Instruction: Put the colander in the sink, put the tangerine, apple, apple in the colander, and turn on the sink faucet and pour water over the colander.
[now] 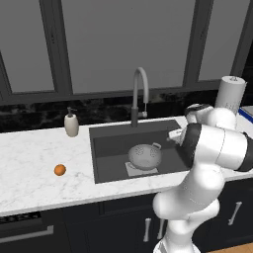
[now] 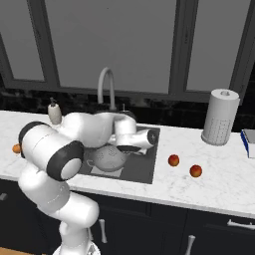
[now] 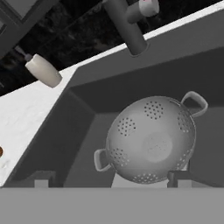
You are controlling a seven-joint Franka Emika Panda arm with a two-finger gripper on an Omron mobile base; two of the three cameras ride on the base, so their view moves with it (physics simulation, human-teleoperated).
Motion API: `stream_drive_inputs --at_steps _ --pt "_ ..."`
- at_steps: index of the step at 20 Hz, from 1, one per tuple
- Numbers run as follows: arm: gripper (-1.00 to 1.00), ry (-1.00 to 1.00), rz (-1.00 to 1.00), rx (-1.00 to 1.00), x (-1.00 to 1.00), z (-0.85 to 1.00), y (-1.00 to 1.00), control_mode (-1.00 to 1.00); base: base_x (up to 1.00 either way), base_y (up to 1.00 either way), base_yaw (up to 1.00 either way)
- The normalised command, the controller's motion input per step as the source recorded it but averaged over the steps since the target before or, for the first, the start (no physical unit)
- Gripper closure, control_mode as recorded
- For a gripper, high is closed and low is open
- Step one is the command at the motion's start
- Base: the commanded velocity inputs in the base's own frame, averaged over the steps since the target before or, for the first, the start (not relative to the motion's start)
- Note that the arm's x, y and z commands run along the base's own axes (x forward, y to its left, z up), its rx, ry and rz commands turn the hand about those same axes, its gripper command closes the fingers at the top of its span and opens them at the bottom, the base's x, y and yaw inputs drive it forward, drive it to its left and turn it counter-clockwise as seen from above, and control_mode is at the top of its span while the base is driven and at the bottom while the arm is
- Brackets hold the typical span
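Hand view showed the colander [image 3: 151, 140] sitting in the sink [image 3: 65, 135] under the wide, empty gripper [image 3: 109, 181]; lifting away carelessly risked a fingertip snagging its rim and tipping it off the bottom panel

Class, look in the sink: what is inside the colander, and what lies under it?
The colander sits in the sink, holding no fruit. Under it lies the lighter square panel, partly covered by the bowl. Its foot is hidden.
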Motion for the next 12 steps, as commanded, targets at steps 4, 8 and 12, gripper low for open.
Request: stream_drive_inputs --at_steps 4,8,12 --pt "-1.00 0.00 0.01 -0.13 -0.66 1.00 0.44 -1.00 0.00 0.00 0.00" --pt "-1.00 -0.08 0.09 -0.30 -0.97 1.00 0.74 -1.00 0.00 0.00 0.00" --pt "-1.00 -0.22 0.12 -0.38 -1.00 1.00 0.85 -1.00 0.00 0.00 0.00"
